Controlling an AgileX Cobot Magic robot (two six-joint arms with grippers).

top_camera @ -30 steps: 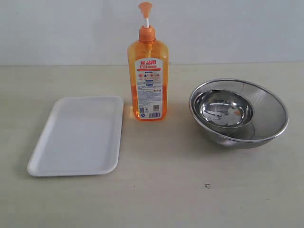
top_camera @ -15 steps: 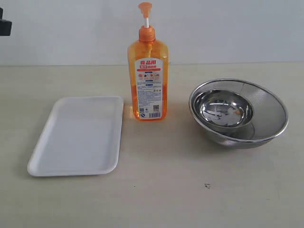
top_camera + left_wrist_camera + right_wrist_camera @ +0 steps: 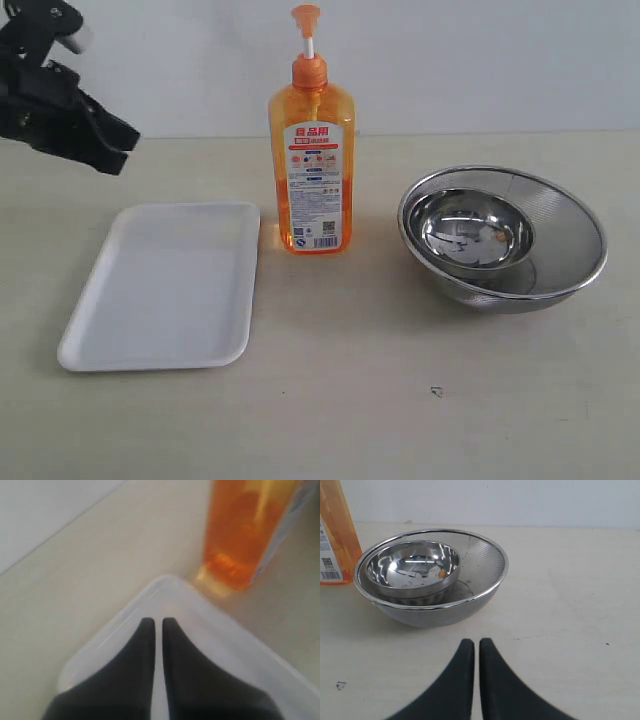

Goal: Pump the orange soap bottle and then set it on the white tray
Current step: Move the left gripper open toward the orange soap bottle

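The orange soap bottle [image 3: 311, 170] stands upright at the middle of the table, its pump head raised on a white stem. Just left of it lies the white tray [image 3: 165, 285], with nothing on it. My left gripper [image 3: 120, 150] hangs shut and holding nothing at the upper left, above the tray's far left corner. In the left wrist view the gripper [image 3: 156, 622] hovers over the tray [image 3: 220, 635], with the bottle's base [image 3: 240, 545] beyond. My right gripper [image 3: 472, 644] is shut on nothing, short of the bowls; it does not show in the exterior view.
A small steel bowl [image 3: 470, 232] sits inside a larger steel mesh bowl [image 3: 560, 235] right of the bottle; both show in the right wrist view, the mesh bowl [image 3: 480, 575] nearest. A small dark mark [image 3: 436, 391] lies on the table near the front.
My left arm has come into the exterior view from the upper left and moved right and down toward the tray. Bottle, tray and bowls have not moved.
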